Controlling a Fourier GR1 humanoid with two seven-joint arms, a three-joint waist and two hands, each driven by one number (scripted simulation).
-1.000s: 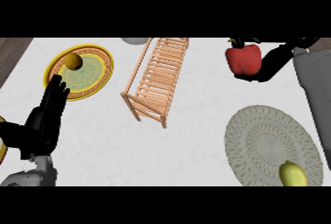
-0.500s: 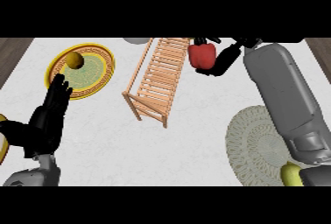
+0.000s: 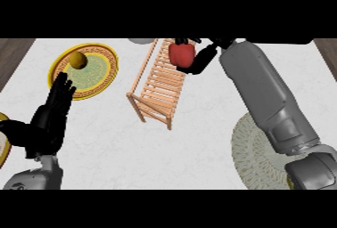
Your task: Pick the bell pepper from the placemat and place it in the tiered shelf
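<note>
Your right hand (image 3: 203, 59) has carried the red bell pepper (image 3: 181, 54) leftwards. A second ago it hung by the far right corner of the table (image 3: 191, 151), well apart from the wooden tiered shelf (image 3: 158, 89). Now the pepper overlaps the shelf's far end. Your right forearm (image 3: 263, 93) has swung in and crosses the round placemat (image 3: 253, 151), covering the yellow fruit seen there earlier.

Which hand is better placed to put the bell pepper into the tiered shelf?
Right. The right hand holds the bell pepper above the far end of the tiered shelf. The left hand rests open at the view's left, apart from the shelf, holding nothing.
</note>
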